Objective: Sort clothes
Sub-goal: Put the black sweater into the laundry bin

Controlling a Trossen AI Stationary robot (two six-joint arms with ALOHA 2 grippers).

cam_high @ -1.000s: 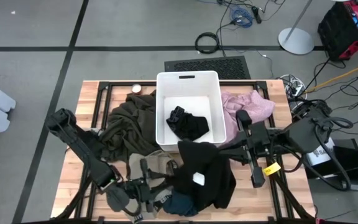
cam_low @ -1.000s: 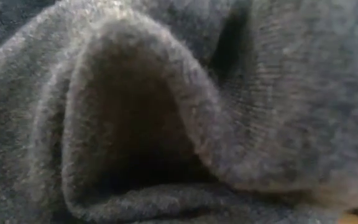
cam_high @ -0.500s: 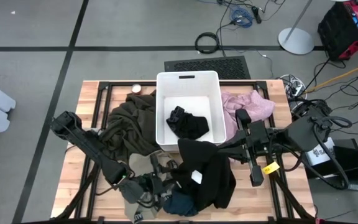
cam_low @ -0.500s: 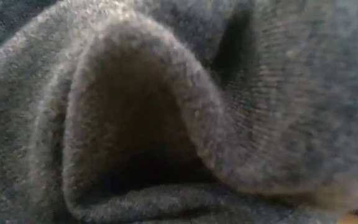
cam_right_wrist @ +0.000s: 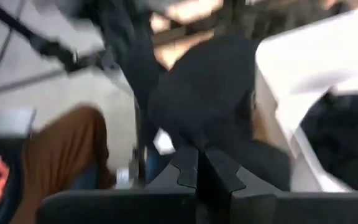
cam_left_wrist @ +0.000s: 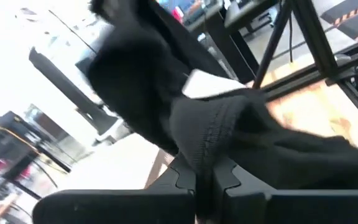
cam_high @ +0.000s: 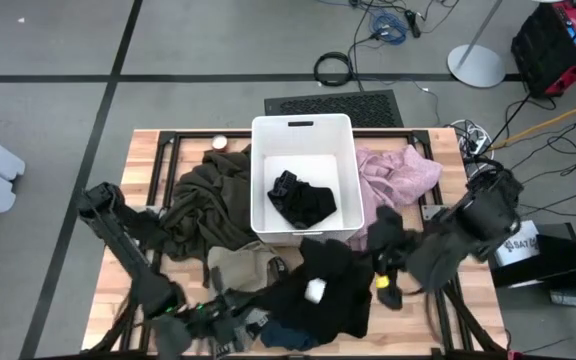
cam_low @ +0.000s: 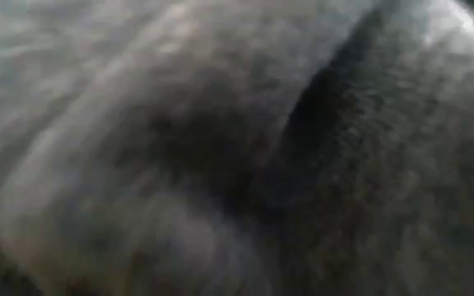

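I see left gripper (cam_left_wrist: 205, 180) jaws pinching black garment (cam_high: 333, 295) | right gripper (cam_right_wrist: 199, 171) jaws pinching same garment | beside bin (cam_high: 264, 160)

Grey fabric (cam_low: 220, 148) fills whole low view, pressed close to lens. Soft, fuzzy knit-like surface, blurred. Paler grey across upper left and top. Dark crease running from upper right down toward centre, darker shading to its right. Rounded fold bulging at lower left. Nothing beyond cloth visible.
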